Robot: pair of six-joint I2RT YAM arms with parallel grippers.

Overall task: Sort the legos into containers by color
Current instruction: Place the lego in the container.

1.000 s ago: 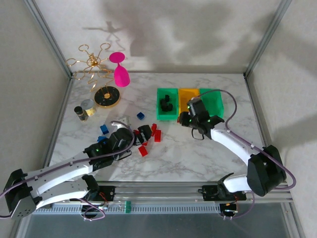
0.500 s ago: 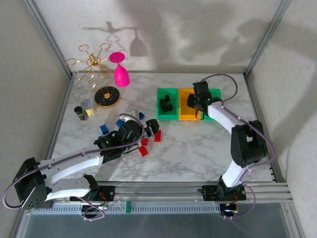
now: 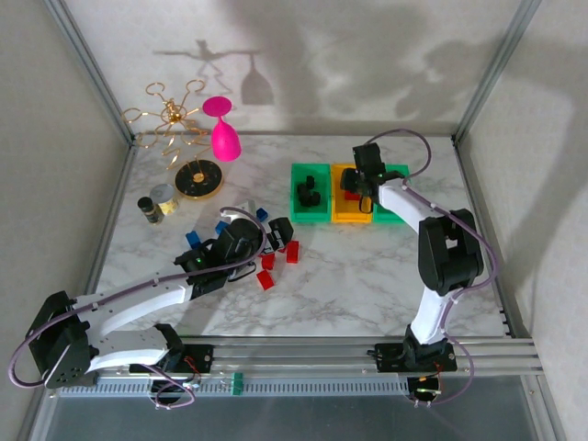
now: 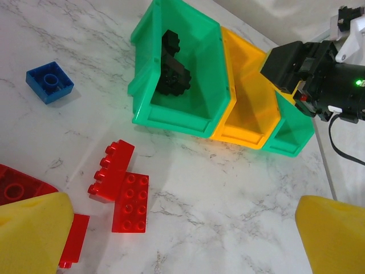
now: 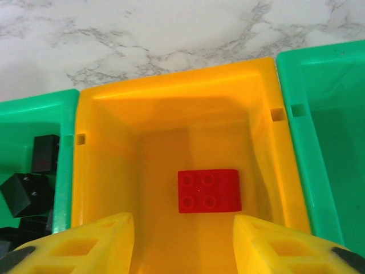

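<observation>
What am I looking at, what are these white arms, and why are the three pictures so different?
A left arm and a right arm, both robots, stand at a marble table, sorting toy bricks by colour. The wide picture looks down from above; the other two come from a camera on each wrist, so the yellow pads belong to that arm's own claw. The right claw hangs open over the orange bin, where one red brick lies. The left claw, open and empty, is above red bricks, near a blue brick. Black bricks sit in a green bin.

Robot lab enclosure, aluminium frame [image 3: 92, 69], marble tabletop [image 3: 349, 285]
</observation>
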